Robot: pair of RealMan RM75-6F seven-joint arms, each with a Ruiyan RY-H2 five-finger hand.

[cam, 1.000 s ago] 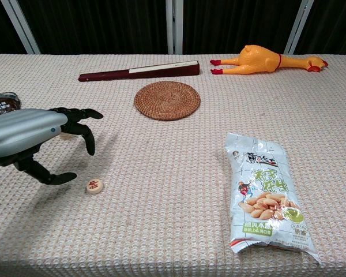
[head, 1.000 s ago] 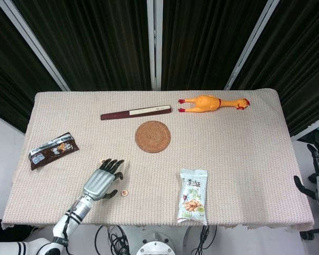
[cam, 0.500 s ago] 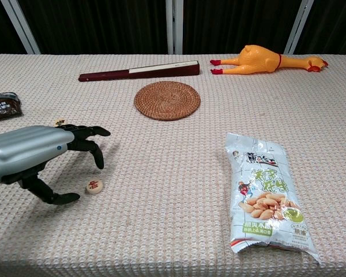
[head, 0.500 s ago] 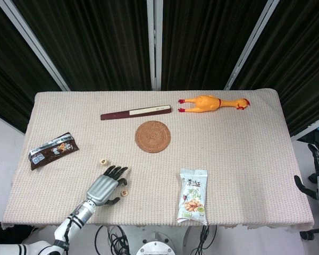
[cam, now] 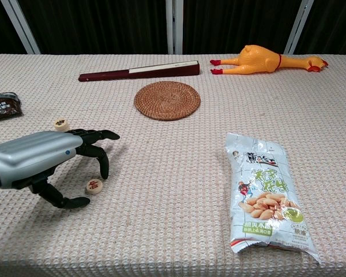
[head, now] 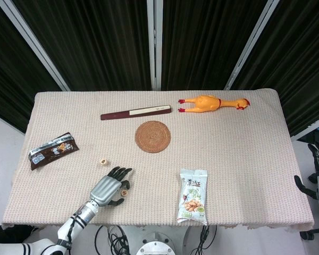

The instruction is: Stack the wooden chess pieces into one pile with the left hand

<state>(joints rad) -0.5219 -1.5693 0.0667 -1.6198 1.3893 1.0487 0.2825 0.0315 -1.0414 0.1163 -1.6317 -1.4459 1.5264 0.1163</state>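
On the table lie two wooden chess pieces (cam: 94,186), one under the open left robot hand (cam: 46,163).

1. The counter (head: 255,154) wears a beige woven cloth.
2. One wooden chess piece (cam: 93,186) lies under the left robot hand (cam: 43,161); another chess piece (cam: 60,123) sits just beyond it.
3. Snack bar (head: 53,150): far left of it.
4. Round woven coaster (head: 152,136), folded fan (head: 136,112), rubber chicken (head: 212,103): beyond it.
5. Peanut bag (head: 193,196): to its right.
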